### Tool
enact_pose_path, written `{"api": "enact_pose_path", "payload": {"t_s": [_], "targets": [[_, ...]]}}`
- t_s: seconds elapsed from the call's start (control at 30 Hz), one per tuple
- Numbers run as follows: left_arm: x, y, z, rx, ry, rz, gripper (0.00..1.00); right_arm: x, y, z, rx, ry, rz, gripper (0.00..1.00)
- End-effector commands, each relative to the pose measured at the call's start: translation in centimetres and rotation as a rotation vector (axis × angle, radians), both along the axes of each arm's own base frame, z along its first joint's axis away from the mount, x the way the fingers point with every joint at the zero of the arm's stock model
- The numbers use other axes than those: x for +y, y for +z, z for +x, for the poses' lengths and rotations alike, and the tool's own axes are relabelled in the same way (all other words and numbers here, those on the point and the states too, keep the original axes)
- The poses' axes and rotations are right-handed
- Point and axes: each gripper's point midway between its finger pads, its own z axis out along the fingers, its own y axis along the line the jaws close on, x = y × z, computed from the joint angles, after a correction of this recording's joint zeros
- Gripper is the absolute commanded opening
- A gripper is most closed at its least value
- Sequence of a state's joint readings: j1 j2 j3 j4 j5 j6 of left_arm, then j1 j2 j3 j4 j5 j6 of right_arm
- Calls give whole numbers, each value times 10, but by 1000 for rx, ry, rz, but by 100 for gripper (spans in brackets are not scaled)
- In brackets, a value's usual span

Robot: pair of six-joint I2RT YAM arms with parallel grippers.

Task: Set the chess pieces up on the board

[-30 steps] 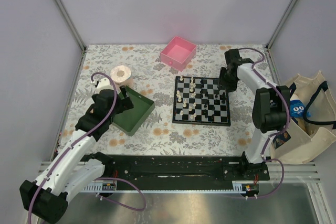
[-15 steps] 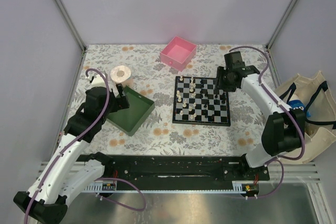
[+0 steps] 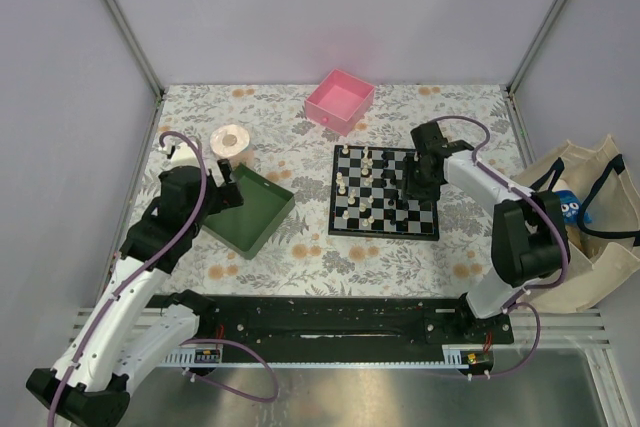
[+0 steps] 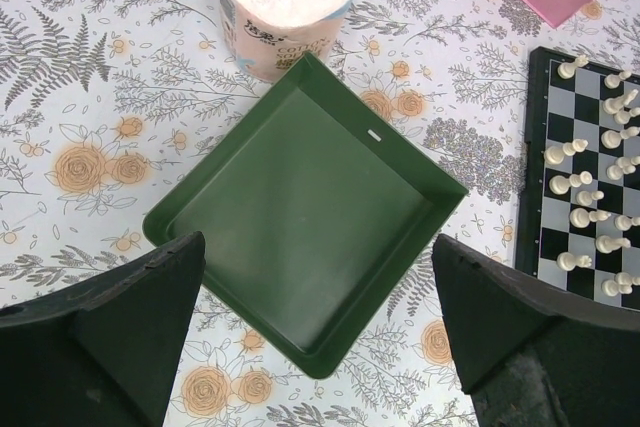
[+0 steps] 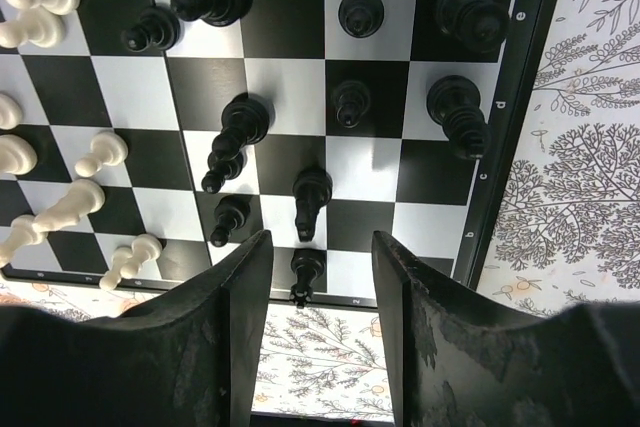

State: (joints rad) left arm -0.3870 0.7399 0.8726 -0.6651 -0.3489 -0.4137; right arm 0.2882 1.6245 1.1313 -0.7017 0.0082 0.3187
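Note:
The black-and-white chessboard (image 3: 384, 193) lies right of centre, with cream pieces (image 3: 346, 183) on its left half and black pieces (image 3: 397, 199) on its right half. My right gripper (image 3: 414, 190) hovers over the board's right half, open and empty. In the right wrist view its fingers (image 5: 240, 297) straddle a black piece (image 5: 306, 271) at the board's edge (image 5: 495, 147); several black pieces (image 5: 235, 137) and cream pieces (image 5: 60, 217) stand nearby. My left gripper (image 3: 234, 187) is open and empty above the green tray (image 3: 250, 210). The left wrist view shows the tray (image 4: 300, 207) and cream pieces (image 4: 590, 192).
A pink square box (image 3: 340, 100) sits at the back. A toilet-paper roll (image 3: 231, 142) stands behind the green tray. A cloth bag (image 3: 580, 222) hangs off the table's right edge. Grey walls enclose the floral tablecloth.
My right gripper has moved from the board's far right corner forward and left over the black pieces. My left arm rose and shifted slightly left above the green tray.

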Motion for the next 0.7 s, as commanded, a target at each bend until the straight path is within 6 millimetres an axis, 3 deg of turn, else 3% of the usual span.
{"api": "enact_pose_path", "payload": {"t_s": [0.0, 0.43, 0.67], "targets": [[8, -3, -1, 1, 22, 26, 99, 8, 4, 13, -25, 12, 12, 52], [11, -4, 0, 6, 28, 9, 99, 11, -9, 22, 18, 31, -15, 41], [14, -1, 0, -5, 41, 2, 99, 10, -12, 21, 28, 34, -24, 30]]}}
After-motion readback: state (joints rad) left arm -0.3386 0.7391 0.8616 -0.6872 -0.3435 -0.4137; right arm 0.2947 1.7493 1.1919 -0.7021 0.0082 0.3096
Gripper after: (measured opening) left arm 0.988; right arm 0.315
